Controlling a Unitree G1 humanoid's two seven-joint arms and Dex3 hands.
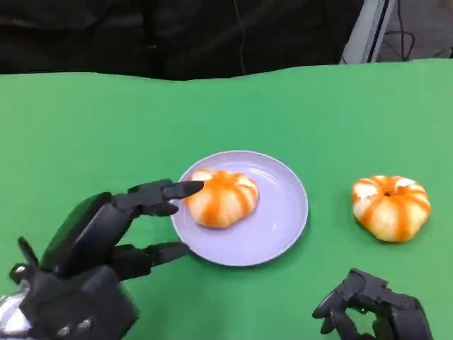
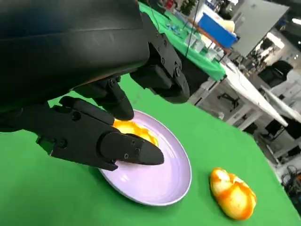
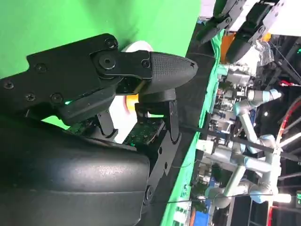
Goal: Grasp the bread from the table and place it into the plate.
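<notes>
An orange-and-white striped bread (image 1: 221, 198) lies on the left part of the lavender plate (image 1: 283, 212) in the middle of the green table. My left hand (image 1: 99, 244) sits at the plate's left rim with its fingers spread. One fingertip (image 1: 185, 189) reaches the bread's edge, another lies by the near rim. In the left wrist view the fingers (image 2: 127, 148) partly cover the bread (image 2: 136, 132) on the plate (image 2: 164, 186). A second bread (image 1: 391, 207) (image 2: 233, 193) lies on the table right of the plate. My right hand (image 1: 375, 308) rests near the front edge, fingers curled in, holding nothing.
The green cloth (image 1: 85, 134) ends at a dark backdrop along the far edge. A grey stand leg (image 1: 364, 32) rises at the back right. Behind the table in the left wrist view stand other tables and a blue box (image 2: 216, 30).
</notes>
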